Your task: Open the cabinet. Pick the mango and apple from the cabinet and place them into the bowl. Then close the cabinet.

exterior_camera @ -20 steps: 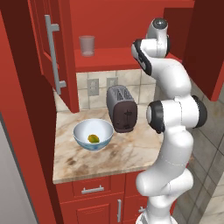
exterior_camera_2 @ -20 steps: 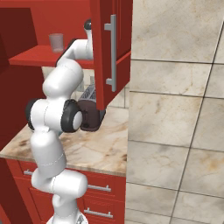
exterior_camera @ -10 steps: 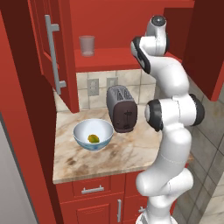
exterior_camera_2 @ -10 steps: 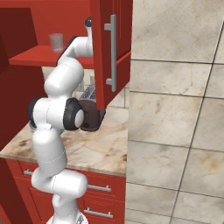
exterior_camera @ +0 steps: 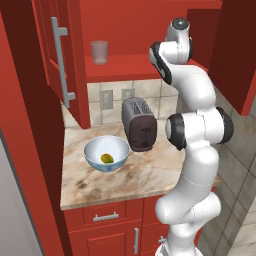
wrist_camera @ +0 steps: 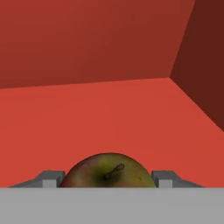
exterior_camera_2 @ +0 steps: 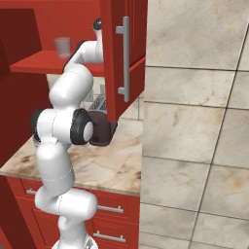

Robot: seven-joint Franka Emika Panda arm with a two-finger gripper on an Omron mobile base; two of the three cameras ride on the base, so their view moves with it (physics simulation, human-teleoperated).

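The cabinet (exterior_camera: 125, 67) stands open, with its left door (exterior_camera: 55, 55) swung out and its right door (exterior_camera_2: 121, 53) hiding my hand. My arm reaches up onto the red shelf. In the hand view the green and reddish apple (wrist_camera: 109, 170) sits on the shelf, stem towards the camera. My gripper (wrist_camera: 109, 180) is shut on it, with a fingertip (wrist_camera: 50, 178) against each side. The yellow-green mango (exterior_camera: 106, 158) lies inside the pale blue bowl (exterior_camera: 95, 150) on the counter, below the shelf to the left.
A clear glass cup (exterior_camera: 99, 51) stands at the left of the shelf. A dark toaster (exterior_camera: 139, 124) sits on the marble counter (exterior_camera: 150, 175) right of the bowl, close to my arm. The cabinet's side wall (wrist_camera: 201, 65) is near the apple.
The arm's upper links have shifted very slightly at the shelf. The bowl, mango, cup and doors stay where they were.
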